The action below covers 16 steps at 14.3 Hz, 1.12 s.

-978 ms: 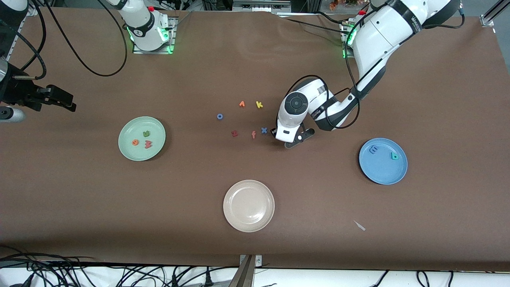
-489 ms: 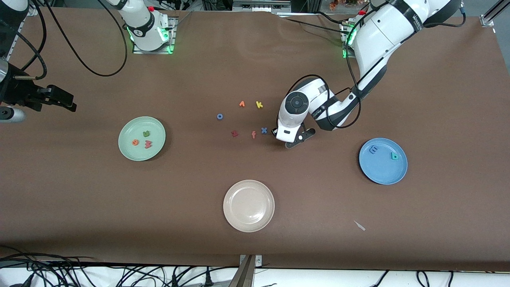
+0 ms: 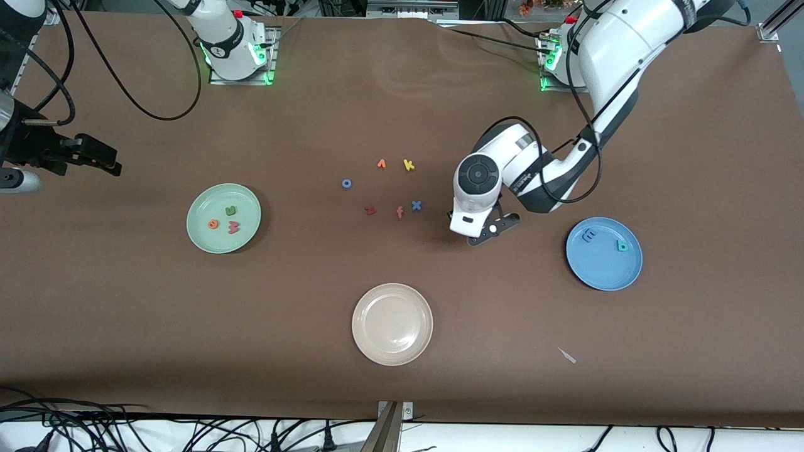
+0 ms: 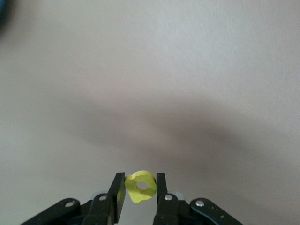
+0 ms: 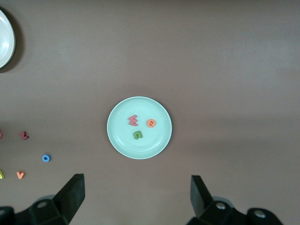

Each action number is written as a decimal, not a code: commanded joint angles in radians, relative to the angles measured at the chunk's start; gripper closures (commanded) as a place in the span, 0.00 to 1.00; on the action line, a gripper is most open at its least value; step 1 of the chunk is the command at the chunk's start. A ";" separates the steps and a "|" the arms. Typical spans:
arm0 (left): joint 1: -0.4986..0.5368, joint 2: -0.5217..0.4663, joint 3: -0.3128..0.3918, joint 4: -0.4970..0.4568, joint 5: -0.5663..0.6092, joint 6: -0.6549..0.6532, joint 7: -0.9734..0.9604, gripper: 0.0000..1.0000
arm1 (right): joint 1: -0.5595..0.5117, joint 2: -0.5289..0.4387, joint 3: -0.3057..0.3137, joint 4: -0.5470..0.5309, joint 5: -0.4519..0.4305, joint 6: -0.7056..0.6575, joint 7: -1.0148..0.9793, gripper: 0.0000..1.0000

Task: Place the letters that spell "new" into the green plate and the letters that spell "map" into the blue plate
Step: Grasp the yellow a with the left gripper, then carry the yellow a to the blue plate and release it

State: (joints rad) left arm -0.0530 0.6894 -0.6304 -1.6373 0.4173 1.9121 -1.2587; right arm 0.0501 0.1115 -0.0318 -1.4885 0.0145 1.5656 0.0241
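Observation:
My left gripper (image 4: 139, 177) is shut on the yellow p (image 4: 142, 186), which is pinched between its fingers. It hangs (image 3: 482, 233) over bare table between the loose letters and the blue plate (image 3: 603, 270). A blue m (image 3: 589, 236) and a teal a (image 3: 622, 246) lie in that plate. The green plate (image 3: 207, 242) holds the olive n (image 3: 230, 211), orange e (image 3: 213, 224) and salmon w (image 3: 233, 227). The right wrist view shows the same plate (image 5: 122, 140) and letters. My right gripper (image 3: 107, 162) waits open (image 5: 138, 194) above the right arm's end of the table.
Loose letters lie mid-table: blue o (image 3: 346, 183), an orange one (image 3: 381, 164), yellow k (image 3: 409, 165), dark red z (image 3: 370, 211), orange f (image 3: 399, 213), blue x (image 3: 416, 205). A beige plate (image 3: 392, 301) sits nearer the front camera. A pale scrap (image 3: 567, 355) lies near the front edge.
My left gripper has closed on the yellow p and moved with it away from the loose letters, toward the blue plate. The right arm has not moved.

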 commanded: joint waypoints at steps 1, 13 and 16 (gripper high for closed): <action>0.033 -0.004 -0.009 0.085 0.015 -0.157 0.201 0.90 | 0.004 0.014 0.000 0.033 -0.011 -0.009 -0.004 0.00; 0.496 0.027 0.001 0.085 0.014 -0.115 1.168 0.86 | 0.004 0.014 0.000 0.033 -0.013 -0.009 -0.004 0.00; 0.519 0.125 0.006 0.086 0.009 0.034 1.191 0.86 | 0.004 0.014 0.000 0.033 -0.013 -0.009 -0.004 0.00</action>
State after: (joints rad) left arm 0.4590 0.7452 -0.6149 -1.5567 0.4176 1.8646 -0.0965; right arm 0.0507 0.1117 -0.0319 -1.4880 0.0143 1.5657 0.0241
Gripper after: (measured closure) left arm 0.692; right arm 0.000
